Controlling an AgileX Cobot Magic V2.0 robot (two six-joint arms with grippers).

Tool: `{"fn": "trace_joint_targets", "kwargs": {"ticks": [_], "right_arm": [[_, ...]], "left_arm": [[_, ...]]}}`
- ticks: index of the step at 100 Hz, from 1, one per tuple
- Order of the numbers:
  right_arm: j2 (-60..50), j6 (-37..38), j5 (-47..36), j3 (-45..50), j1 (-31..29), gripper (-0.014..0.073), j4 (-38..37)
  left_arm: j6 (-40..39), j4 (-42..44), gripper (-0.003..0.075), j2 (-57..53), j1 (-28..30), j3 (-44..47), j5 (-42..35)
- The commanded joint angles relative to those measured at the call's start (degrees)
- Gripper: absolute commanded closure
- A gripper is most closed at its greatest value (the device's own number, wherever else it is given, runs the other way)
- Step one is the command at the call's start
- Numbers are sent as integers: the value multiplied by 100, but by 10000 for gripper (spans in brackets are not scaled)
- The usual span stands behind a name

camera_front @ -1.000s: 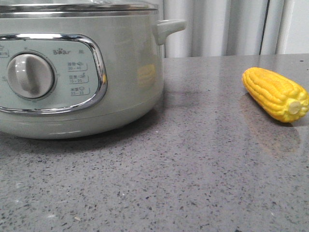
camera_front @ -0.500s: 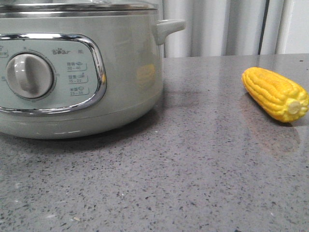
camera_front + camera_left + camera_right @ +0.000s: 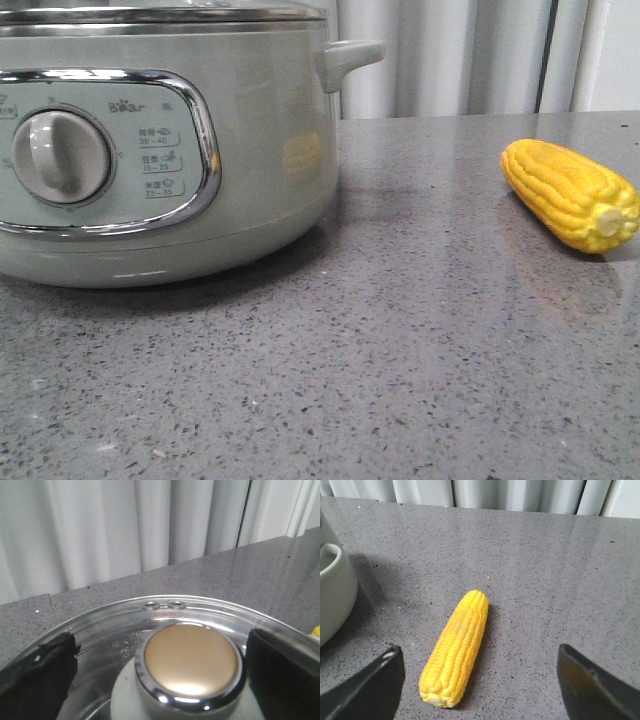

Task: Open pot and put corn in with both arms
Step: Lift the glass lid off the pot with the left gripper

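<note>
The sage-green pot (image 3: pixel 250 150) stands at the left of the grey counter, its glass lid (image 3: pixel 115 630) on. The lid's chrome-rimmed beige knob (image 3: pixel 190 662) sits between my left gripper's (image 3: pixel 162 672) open fingers, which flank it without touching. The yellow corn (image 3: pixel 570 193) lies on the counter at the right, stub end toward the camera. In the right wrist view the corn (image 3: pixel 455 647) lies between my right gripper's (image 3: pixel 480 680) wide-open fingers, nearer the one toward the pot, untouched. Neither gripper shows in the front view.
The pot's side handle (image 3: pixel 348 58) sticks out toward the corn; the pot's wall also shows in the right wrist view (image 3: pixel 335 590). White pleated curtains (image 3: pixel 450 55) hang behind the speckled grey counter (image 3: pixel 400 350).
</note>
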Motion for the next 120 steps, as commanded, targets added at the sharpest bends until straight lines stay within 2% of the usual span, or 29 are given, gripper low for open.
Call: {"fn": "trace_joint_targets", "kwargs": {"ticks": [1, 10, 29, 50, 62, 82, 94, 108, 120], "right_arm": [[38, -38, -378, -218, -10, 40, -11], [38, -38, -378, -218, -10, 40, -11], [38, -38, -365, -218, -10, 40, -11], [38, -38, -365, -218, -10, 40, 0], [38, -38, -365, -218, -10, 40, 0], [38, -38, -365, -218, -10, 40, 0], [38, -38, -365, -218, -10, 40, 0], [38, -38, -365, -218, -10, 40, 0], [38, -38, -365, -218, -10, 40, 0]], "left_arm": [[22, -24, 129, -62, -49, -214, -490], [22, -24, 212, -38, -49, -214, -506], [22, -24, 457, -29, -49, -214, -516], [22, -24, 599, -43, -49, -214, -680], [22, -24, 640, -120, -49, -304, -855], [22, -24, 641, -479, -26, -731, -845], [22, -24, 641, -824, 203, -974, -661], [22, -24, 641, -1255, 825, -1025, -249], [22, -24, 639, -1496, 1752, -1025, 130]]}}
